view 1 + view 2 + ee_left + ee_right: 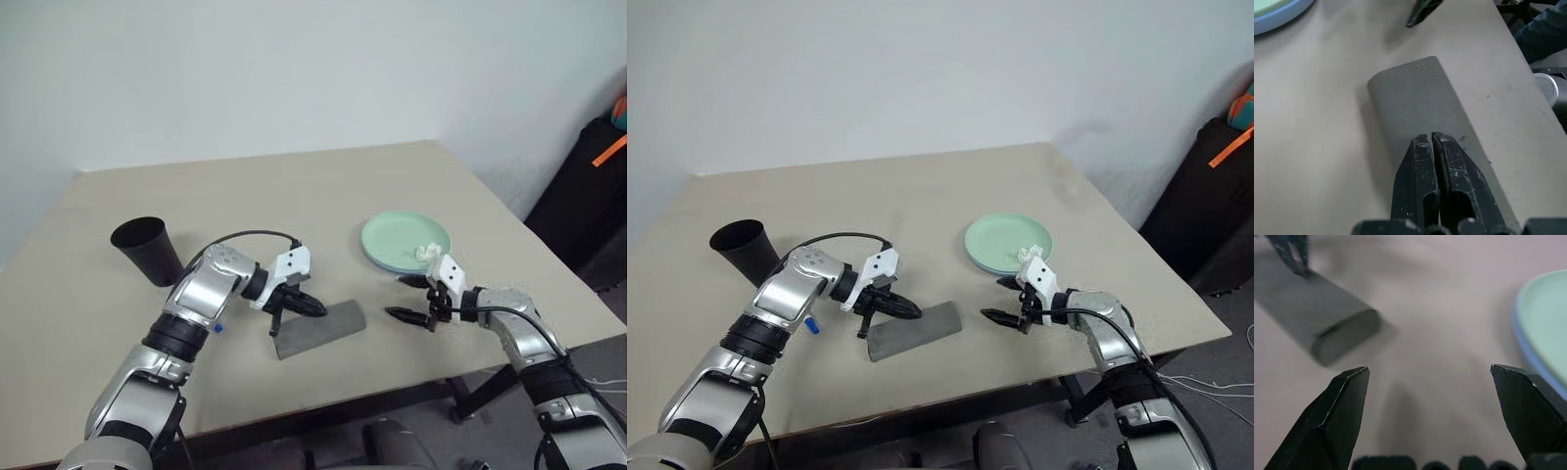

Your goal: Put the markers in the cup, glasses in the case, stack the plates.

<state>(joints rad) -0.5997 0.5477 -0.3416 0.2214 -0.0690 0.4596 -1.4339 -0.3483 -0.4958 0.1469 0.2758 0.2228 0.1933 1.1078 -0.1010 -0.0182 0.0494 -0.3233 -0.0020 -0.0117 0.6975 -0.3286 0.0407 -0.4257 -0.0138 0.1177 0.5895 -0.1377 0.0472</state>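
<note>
The grey case point(323, 329) lies shut near the table's front edge. My left gripper point(319, 307) is shut and empty, with its tips over the case's lid point(1415, 98). My right gripper point(395, 297) stands open to the right of the case, nothing between its fingers point(1347, 396). Just behind it the mint green plate point(397, 235) rests on the light blue plate point(1523, 342). The black cup point(147, 250) stands at the left. A marker's blue end point(810, 322) peeks out beside my left forearm. The glasses are out of view.
A crumpled white tissue point(428, 253) lies on the green plate's near rim. The table's front edge point(392, 392) runs close below both grippers. A black bag with an orange strap point(598, 166) stands off the table at the right.
</note>
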